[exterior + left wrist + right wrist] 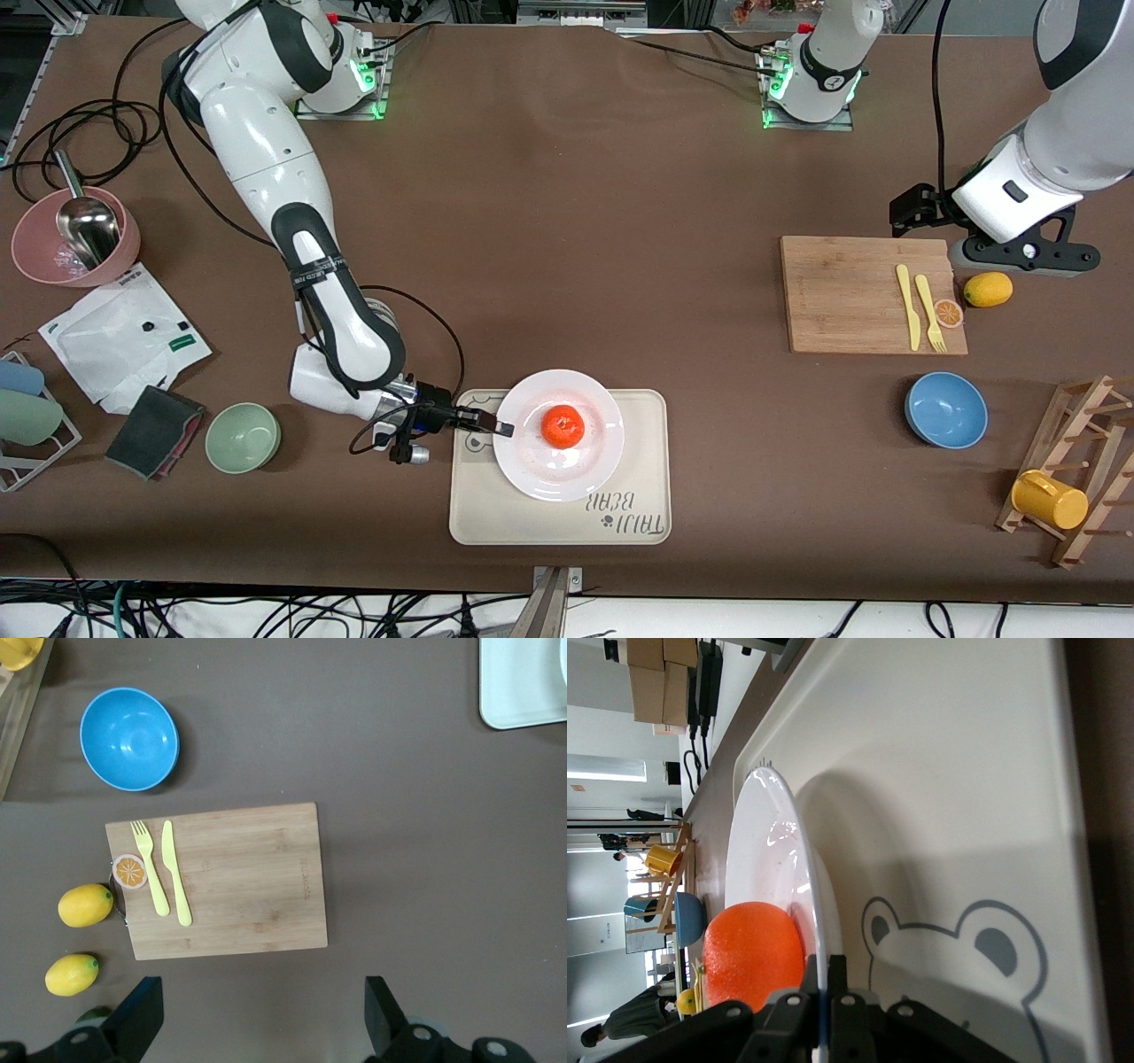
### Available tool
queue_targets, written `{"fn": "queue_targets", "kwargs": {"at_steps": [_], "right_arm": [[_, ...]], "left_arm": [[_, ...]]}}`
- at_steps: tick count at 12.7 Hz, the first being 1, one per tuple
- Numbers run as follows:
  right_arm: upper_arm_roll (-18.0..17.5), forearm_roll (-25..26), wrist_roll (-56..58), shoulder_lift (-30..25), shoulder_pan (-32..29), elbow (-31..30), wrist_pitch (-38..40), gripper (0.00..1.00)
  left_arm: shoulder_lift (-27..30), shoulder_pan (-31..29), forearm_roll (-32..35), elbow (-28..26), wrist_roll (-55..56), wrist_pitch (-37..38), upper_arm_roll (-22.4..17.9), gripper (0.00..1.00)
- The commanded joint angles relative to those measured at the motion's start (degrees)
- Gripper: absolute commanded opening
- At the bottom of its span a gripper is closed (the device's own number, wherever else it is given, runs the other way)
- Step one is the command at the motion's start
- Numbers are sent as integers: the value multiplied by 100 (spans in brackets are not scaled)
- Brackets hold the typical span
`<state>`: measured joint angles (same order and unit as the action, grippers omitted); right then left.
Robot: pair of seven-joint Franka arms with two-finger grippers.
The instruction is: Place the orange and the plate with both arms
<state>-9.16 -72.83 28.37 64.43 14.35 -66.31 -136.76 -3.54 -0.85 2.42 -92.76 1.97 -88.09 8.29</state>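
The orange (pixel 563 426) sits in the middle of the white plate (pixel 592 461), which lies over the cream bear-print tray (pixel 638 523) near the front camera. My right gripper (pixel 498 429) is shut on the plate's rim at the edge toward the right arm's end. In the right wrist view the rim (pixel 788 859) runs between the two fingers (pixel 843 970), with the orange (pixel 751 952) beside them. My left gripper (pixel 261 1019) is open and empty, up over the bare table beside the wooden cutting board (pixel 864 297), and the left arm waits.
On the board lie a yellow knife (pixel 905 306), a yellow fork (pixel 930 312) and an orange-slice disc (pixel 949 313); a lemon (pixel 988 289) lies beside it. A blue bowl (pixel 946 409), a rack with a yellow cup (pixel 1050 499), a green bowl (pixel 243 437) and a pink bowl (pixel 35 257) stand around.
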Motion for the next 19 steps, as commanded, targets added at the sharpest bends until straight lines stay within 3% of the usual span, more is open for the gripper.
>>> {"fn": "queue_targets", "kwargs": {"at_steps": [1,3,4,6,10,14,19], "right_arm": [[37,67,-24,167,41,294,-18,10],[37,67,-51,140,32,303,-18,41],[46,67,-60,123,24,294,-18,50],[55,76,-60,62,24,294,0,57],[143,452,-374,-254,59,59,35,58],[143,962,-517,-1018,41,-872,26,58],[265,2051,-508,-2257,-90,-2463,79,60]], "left_arm": [[2,-30,-119,144,-21,300,6,100],[20,-30,-119,144,-30,424,15,100],[11,-30,-119,153,-30,424,6,100],[2,-39,-119,188,-39,415,6,100],[-7,-39,-110,215,-39,415,-3,100],[-7,-47,-110,215,-39,415,-20,100],[-7,-56,-110,215,-39,424,-29,100]]}}
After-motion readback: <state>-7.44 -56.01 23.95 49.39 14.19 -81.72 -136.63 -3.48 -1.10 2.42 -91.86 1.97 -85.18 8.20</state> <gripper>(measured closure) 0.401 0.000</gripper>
